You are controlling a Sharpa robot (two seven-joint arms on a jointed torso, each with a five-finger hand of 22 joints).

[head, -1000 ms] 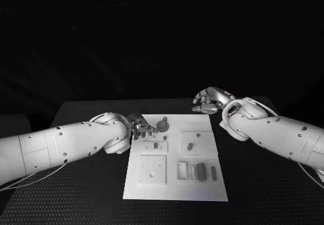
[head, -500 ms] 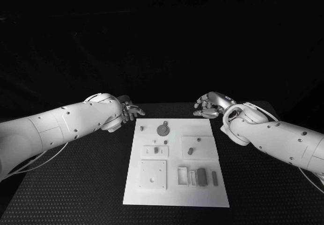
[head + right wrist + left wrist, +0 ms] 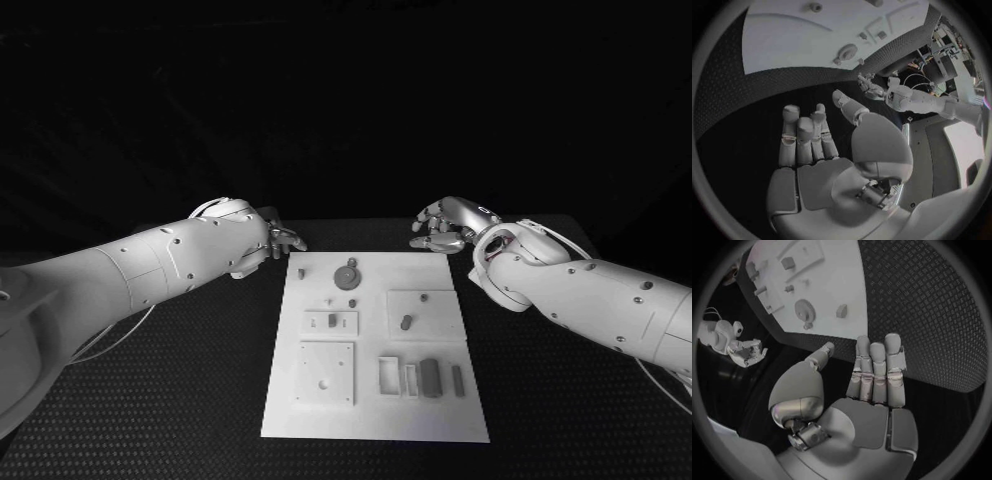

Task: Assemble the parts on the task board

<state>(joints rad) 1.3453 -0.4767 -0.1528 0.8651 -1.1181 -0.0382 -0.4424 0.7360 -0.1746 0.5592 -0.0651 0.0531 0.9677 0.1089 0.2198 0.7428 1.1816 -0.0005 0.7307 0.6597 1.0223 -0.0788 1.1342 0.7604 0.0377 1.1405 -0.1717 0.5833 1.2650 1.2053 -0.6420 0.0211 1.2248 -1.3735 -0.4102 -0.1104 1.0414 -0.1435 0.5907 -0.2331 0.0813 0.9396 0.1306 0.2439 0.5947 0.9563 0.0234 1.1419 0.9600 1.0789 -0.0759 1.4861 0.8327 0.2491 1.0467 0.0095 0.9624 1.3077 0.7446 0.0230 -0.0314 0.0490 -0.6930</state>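
The white task board (image 3: 375, 400) lies in the middle of the black table. Grey parts are on it: a round disc part (image 3: 348, 272) near the far edge, a small piece (image 3: 303, 271) beside it, and bar-shaped parts (image 3: 430, 376) in the near right area. My left hand (image 3: 278, 238) is low off the board's far left corner, fingers straight and palm bare (image 3: 873, 390). Beyond the far right corner my right hand (image 3: 440, 225) holds nothing, its fingers curled (image 3: 817, 150). The left wrist view also has the disc part (image 3: 805, 310) and the board (image 3: 836, 270).
A square white plate (image 3: 327, 368) and two smaller raised plates (image 3: 332, 322) sit on the board. Dark textured table (image 3: 173, 400) surrounds the board on both sides. In the right wrist view the board (image 3: 786, 40) lies ahead of the fingers.
My left hand has drawn back from over the board near the disc part to beyond its far left corner. The right hand has barely moved.
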